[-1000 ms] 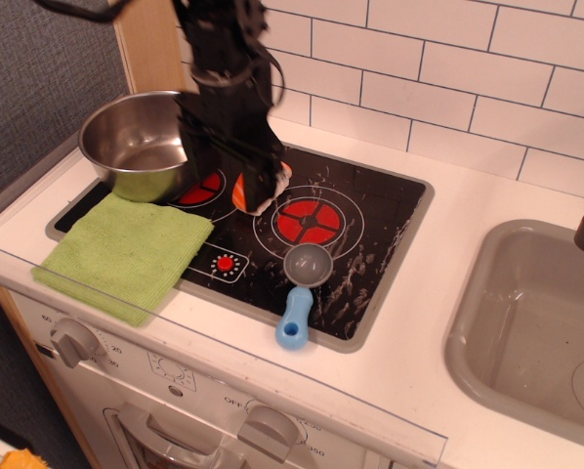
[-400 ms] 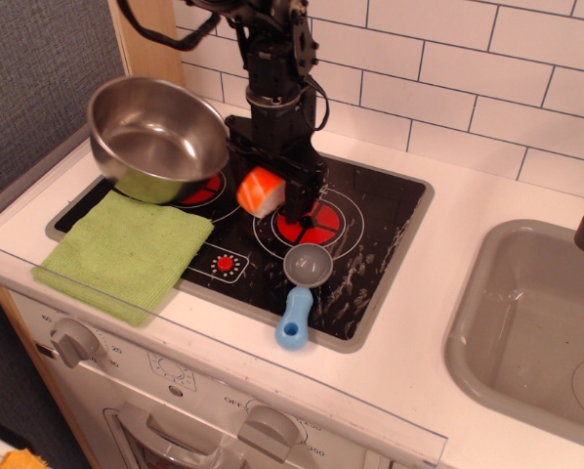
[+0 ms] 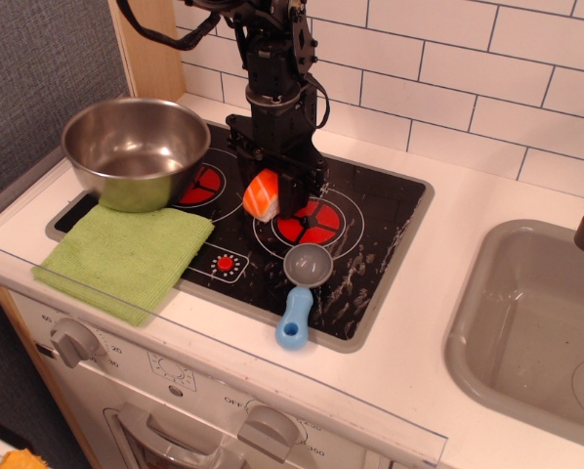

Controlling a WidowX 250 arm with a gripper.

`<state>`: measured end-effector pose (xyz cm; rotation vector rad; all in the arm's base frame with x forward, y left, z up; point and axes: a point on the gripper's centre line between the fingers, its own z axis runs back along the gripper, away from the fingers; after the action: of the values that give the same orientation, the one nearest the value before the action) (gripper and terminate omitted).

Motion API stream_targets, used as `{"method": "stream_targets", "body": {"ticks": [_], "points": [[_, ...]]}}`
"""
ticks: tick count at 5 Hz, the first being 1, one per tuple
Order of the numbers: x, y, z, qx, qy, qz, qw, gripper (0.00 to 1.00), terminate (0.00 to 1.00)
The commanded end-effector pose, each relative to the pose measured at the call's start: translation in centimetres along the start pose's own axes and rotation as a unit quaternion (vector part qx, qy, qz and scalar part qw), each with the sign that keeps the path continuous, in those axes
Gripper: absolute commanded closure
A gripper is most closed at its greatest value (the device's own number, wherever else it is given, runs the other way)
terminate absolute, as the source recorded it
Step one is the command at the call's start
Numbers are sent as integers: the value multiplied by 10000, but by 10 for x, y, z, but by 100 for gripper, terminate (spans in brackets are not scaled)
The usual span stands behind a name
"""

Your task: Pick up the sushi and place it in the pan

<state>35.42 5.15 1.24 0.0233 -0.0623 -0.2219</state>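
Note:
The sushi [image 3: 262,192], orange top over white rice, is tilted on its side just above the black hob between the two red burner rings. My gripper [image 3: 275,200] comes straight down from the black arm and is closed around it, with one dark finger [image 3: 294,191] showing on the sushi's right; the other finger is hidden behind it. The pan [image 3: 126,193], a deep shiny steel bowl, stands upright at the hob's back left corner, about a hand's width left of the gripper, with nothing in it.
A green cloth [image 3: 126,249] lies in front of the pan. A small grey scoop with a blue handle [image 3: 295,315] lies on the hob's front edge, just below the gripper. A grey sink [image 3: 526,322] is at the right. White tiled wall behind.
The arm has shifted right and stands over the sushi, which has moved slightly right. The pan looked raised and tilted a moment ago and now sits level again.

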Motion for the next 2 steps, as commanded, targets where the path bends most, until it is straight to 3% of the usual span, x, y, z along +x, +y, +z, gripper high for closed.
{"method": "stream_targets", "body": {"ticks": [1, 2], "points": [[6, 56, 104, 112, -1400, 332, 9895, 100, 0], [-13, 91, 121, 241, -1539, 713, 9852, 100, 0]]}}
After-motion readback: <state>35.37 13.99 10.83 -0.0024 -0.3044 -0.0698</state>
